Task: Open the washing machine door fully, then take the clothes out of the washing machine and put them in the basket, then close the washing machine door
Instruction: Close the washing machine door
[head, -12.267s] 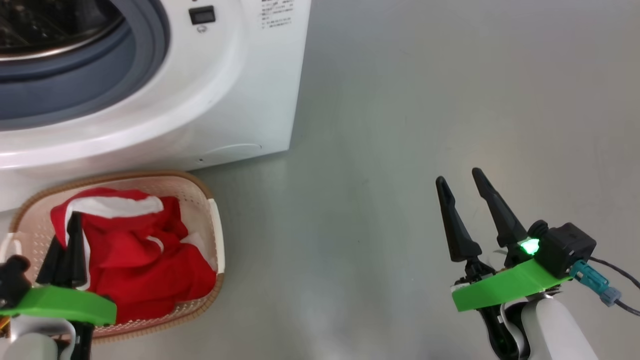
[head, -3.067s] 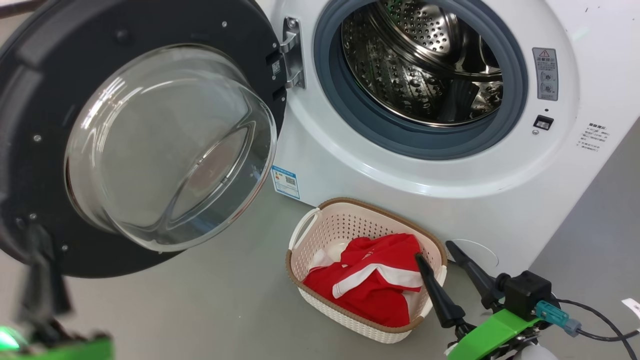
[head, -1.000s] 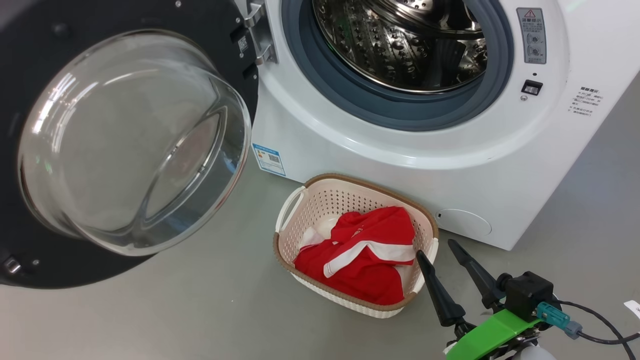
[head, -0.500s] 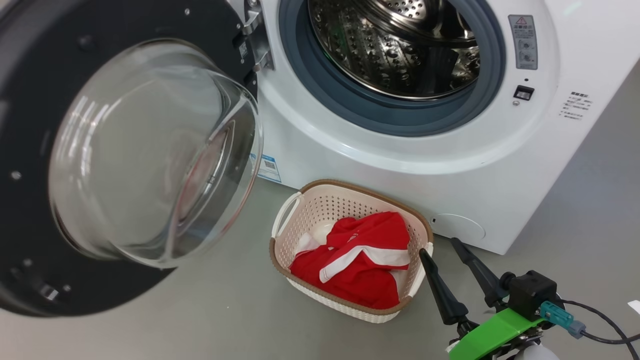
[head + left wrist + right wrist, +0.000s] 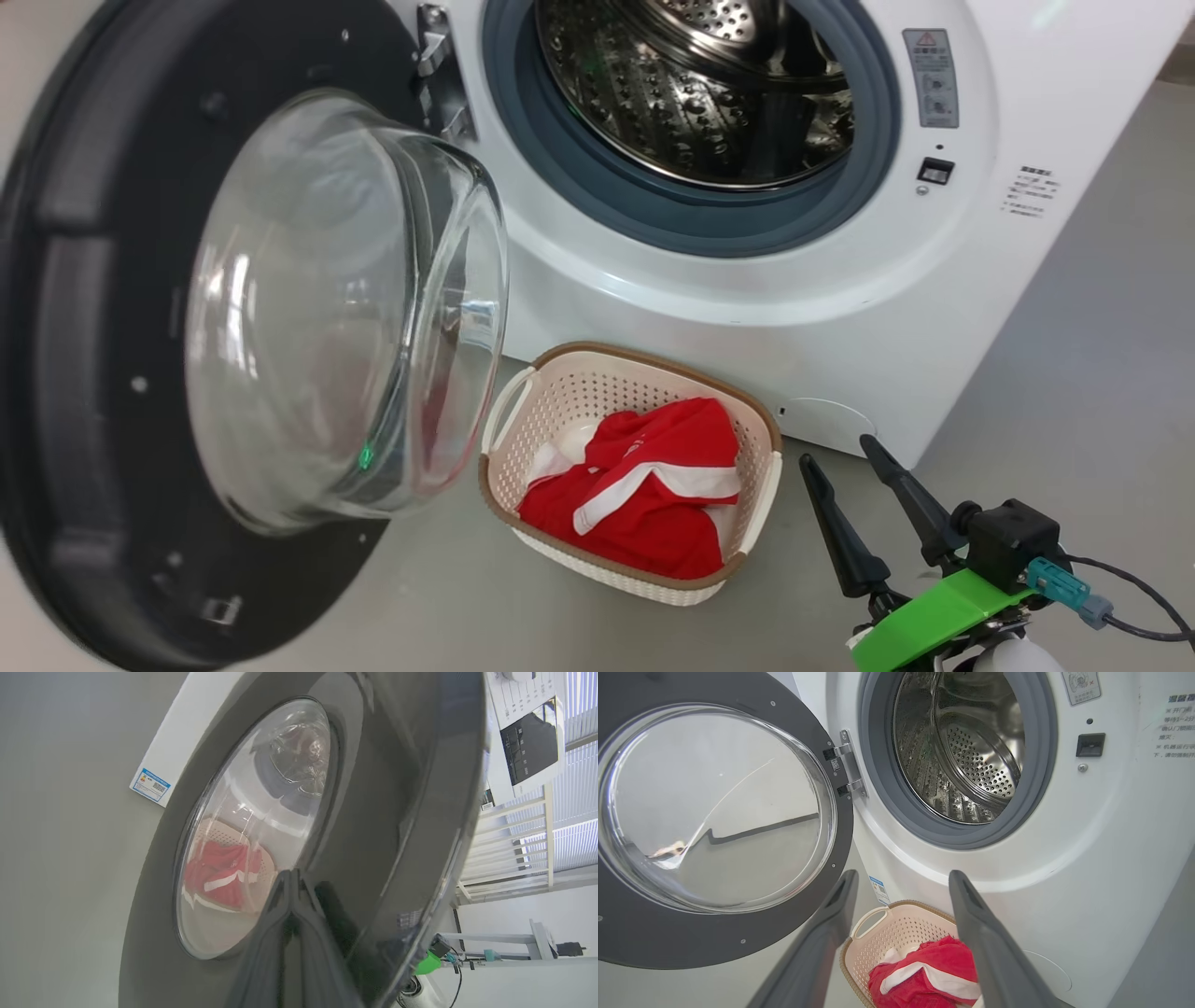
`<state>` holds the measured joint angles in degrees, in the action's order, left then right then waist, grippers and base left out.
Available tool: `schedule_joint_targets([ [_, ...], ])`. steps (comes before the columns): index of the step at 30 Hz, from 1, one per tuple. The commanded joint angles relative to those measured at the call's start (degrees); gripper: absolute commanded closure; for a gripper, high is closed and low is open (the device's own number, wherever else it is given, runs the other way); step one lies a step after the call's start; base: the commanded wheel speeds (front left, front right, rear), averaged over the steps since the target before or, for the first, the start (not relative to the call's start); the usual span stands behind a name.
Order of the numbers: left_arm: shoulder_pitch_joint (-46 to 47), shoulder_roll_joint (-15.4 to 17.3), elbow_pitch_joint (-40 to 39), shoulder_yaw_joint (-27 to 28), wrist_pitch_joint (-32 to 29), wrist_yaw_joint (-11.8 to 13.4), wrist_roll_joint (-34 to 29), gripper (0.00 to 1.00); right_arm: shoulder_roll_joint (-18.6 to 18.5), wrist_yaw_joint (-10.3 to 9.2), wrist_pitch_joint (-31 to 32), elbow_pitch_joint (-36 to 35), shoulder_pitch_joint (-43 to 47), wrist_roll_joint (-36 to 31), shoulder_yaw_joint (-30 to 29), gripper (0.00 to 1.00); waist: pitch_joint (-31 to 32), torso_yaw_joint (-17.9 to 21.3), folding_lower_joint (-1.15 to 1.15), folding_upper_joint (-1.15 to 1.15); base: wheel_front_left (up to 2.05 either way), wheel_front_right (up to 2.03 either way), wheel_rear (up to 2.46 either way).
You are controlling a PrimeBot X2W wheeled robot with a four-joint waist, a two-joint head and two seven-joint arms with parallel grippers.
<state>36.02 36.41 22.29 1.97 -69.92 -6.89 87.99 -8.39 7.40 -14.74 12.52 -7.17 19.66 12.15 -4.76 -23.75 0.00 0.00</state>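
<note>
From the head camera, the washing machine door [image 5: 93, 373] stands swung out on its hinge at the left, and its glass bowl bulges toward the basket [image 5: 597, 401]. The basket sits on the floor [image 5: 1074, 327] just in front of the washing machine [image 5: 747, 308], below the steel drum [image 5: 691, 93]. The clothes [image 5: 635, 504] lie bunched inside the basket. The right gripper [image 5: 837, 455] hovers just beside the basket's right end, its jaws released and holding nothing.

In the left wrist view, the left gripper [image 5: 287, 877] has its jaws clenched together with nothing between them. The tips seem to rest against the door's glossy outer face [image 5: 383, 812], though the reflection there makes contact hard to judge. The red clothes and the basket show through the glass, and the blue label [image 5: 150, 784] shows beyond the door's edge.

In the right wrist view, the right gripper [image 5: 904, 873] has its jaws spread wide. They frame the basket [image 5: 896, 924] and the clothes [image 5: 924, 975], under the grey gasket [image 5: 1036, 788]. The door [image 5: 724, 938] hangs at the left.
</note>
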Motion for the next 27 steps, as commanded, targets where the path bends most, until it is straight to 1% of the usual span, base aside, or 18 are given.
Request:
schedule_joint_targets([
  [1, 0.2, 2.2, -3.6, 1.7, -1.0, -0.6, 1.1, 1.0, 0.0, 0.09, -0.3, -1.7, -0.3, -1.1, 0.9, 0.0, 0.2, 0.7, 0.0, 0.0, 0.0, 0.0, 0.0],
  [9, -2.0, -0.2, -13.0, 0.4, -2.7, -0.6, 2.9, 1.0, 0.0, 0.09, -0.3, -2.1, 0.2, -1.4, 0.1, 0.0, 0.7, 4.2, 0.0, 0.0, 0.0, 0.0, 0.0],
  [17, -2.1, -5.2, -20.2, -2.3, -1.9, -0.6, 2.5, 1.0, 0.1, 0.09, -0.3, -2.8, 0.6, -1.8, -1.2, 0.0, 0.5, 9.1, 0.0, 0.0, 0.0, 0.0, 0.0],
  [20, -1.7, -7.2, -21.6, -3.2, -0.4, -0.6, 1.7, 1.0, 0.2, 0.09, -0.3, -3.1, 0.7, -1.9, -1.7, 0.0, 0.2, 11.2, 0.0, 0.0, 0.0, 0.0, 0.0],
  [23, -1.4, -8.5, -22.1, -4.0, 1.1, -0.6, 0.7, 1.0, 0.4, 0.09, -0.3, -3.5, 0.6, -2.0, -2.0, 0.0, -0.2, 13.5, 0.0, 0.0, 0.0, 0.0, 0.0],
  [24, -1.2, -8.8, -22.2, -4.2, 1.6, -0.6, 0.4, 1.0, 0.5, 0.09, -0.3, -3.6, 0.6, -2.1, -2.1, 0.0, -0.3, 14.3, 0.0, 0.0, 0.0, 0.0, 0.0],
  [25, -1.2, -8.8, -22.2, -4.2, 1.6, -0.6, 0.4, 1.0, 0.5, 0.09, -0.3, -3.6, 0.6, -2.1, -2.1, 0.0, -0.3, 14.3, 0.0, 0.0, 0.0, 0.0, 0.0],
  [27, -1.0, -9.5, -22.2, -4.7, 2.6, -0.6, -0.1, 1.0, 0.6, 0.09, -0.3, -3.8, 0.5, -2.2, -2.2, 0.0, -0.6, 16.0, 0.0, 0.0, 0.0, 0.0, 0.0],
])
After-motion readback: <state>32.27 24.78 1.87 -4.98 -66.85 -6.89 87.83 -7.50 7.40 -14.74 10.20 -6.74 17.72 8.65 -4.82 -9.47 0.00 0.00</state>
